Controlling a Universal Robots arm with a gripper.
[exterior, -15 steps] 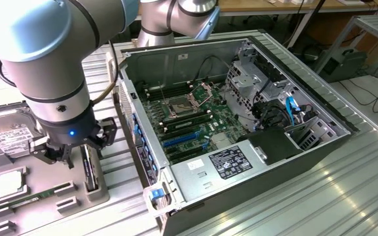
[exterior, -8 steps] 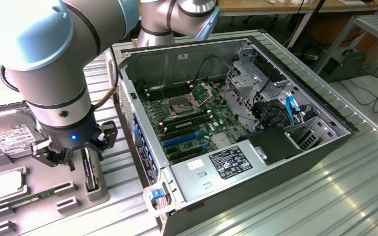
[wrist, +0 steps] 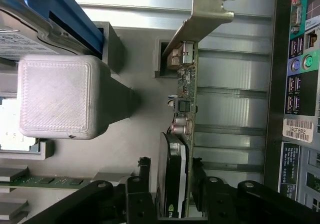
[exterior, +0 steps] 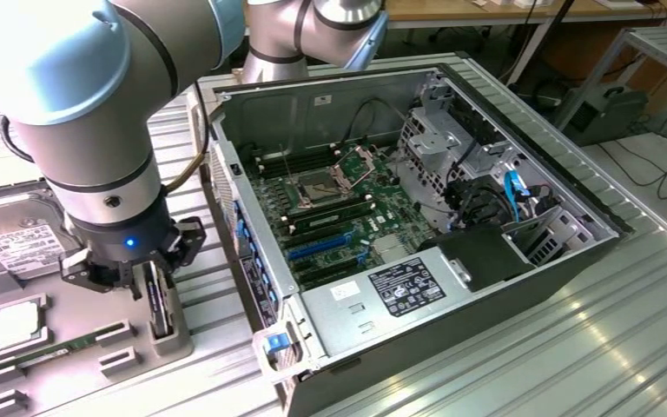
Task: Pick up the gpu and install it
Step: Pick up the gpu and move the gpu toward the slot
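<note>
Grasp step of the pick-up: the released fingers (wrist: 144,174) straddle the gpu (wrist: 186,83), standing on edge in its grey holder (exterior: 79,313) beside the computer case (exterior: 299,113), apparently not yet gripping; a lift calls for closing squarely on both faces.

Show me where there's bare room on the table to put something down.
Bare: the ribbed table on the exterior view's right of the computer case, and the narrow strip between case and tray. Crowded: the tray, with hard drive, graphics card and gripper.
</note>
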